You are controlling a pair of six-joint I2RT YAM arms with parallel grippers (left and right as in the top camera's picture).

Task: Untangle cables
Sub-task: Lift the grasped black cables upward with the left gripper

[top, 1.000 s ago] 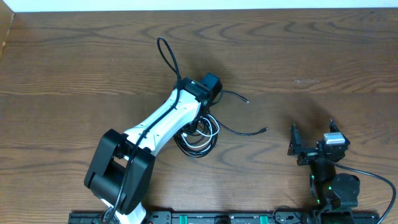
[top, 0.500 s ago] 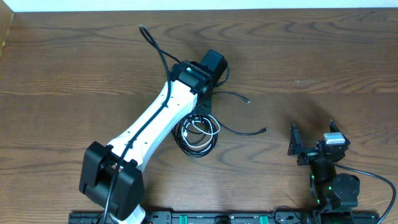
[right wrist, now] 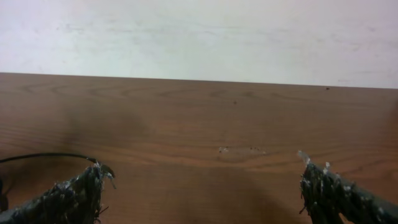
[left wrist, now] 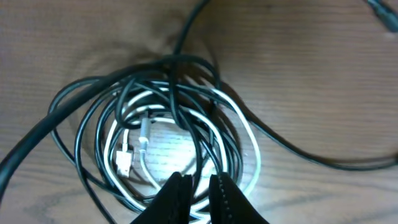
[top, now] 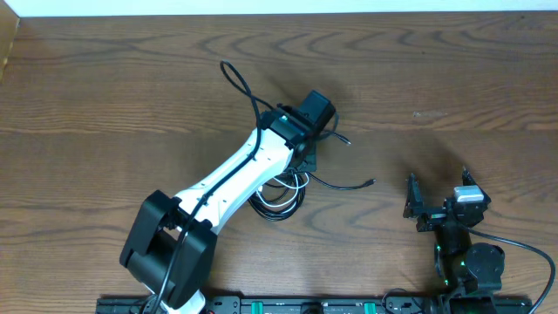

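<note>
Left gripper [left wrist: 198, 182] closing above the coiled cables [top: 277, 212]; right gripper [top: 438, 174] spread wide.
The cables lie in a tangled coil just toward 6 o'clock of the centre of the table [top: 105, 87], black loops wound around a white cable [left wrist: 252, 140], partly under the left arm. Two thin black ends trail off toward 3 o'clock. In the left wrist view the fingers nearly meet at the coil's 6 o'clock edge, with a black strand running into the slit between them. The right gripper sits at 4 o'clock, well apart from the coil.
</note>
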